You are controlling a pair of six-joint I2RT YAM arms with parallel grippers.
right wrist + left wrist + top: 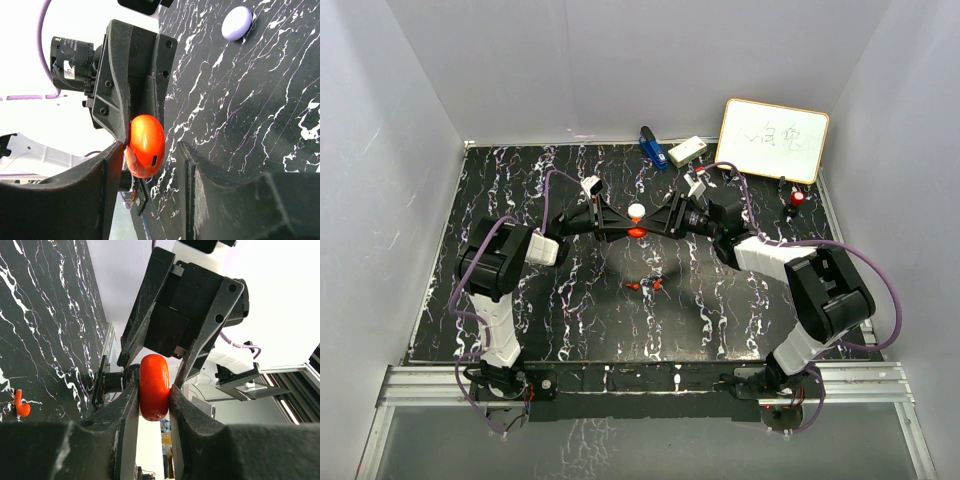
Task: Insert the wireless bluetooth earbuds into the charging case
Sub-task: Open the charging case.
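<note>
Hard to make out: from above, the red earbuds [635, 287] are only specks on the black marbled table [520, 330], with a darker bit between them that I cannot name
Cut off: the left fingers [125, 410] cover both flat faces of the red charging case [637, 231], and I cannot make out a lid seam
Case position: held up off the table at the middle, between the two arms, farther out than the earbuds
Case axis: seen edge-on from the left wrist, a thick disc; from the right wrist it is an oval whose long axis runs along the fingers, with a small port on its rim facing that camera
Left gripper [154, 405]: clamped tight on the case, one finger on each flat face
Right gripper [151, 150]: jaws parted around the same case; one finger is against it or nearly so, and a clear gap shows at the other
Earbud direction: from the left wrist one shows as a small hook lying on the table, its bend at the lower end in that picture
Pale round case [236, 23]: on the table just beyond the held one
</note>
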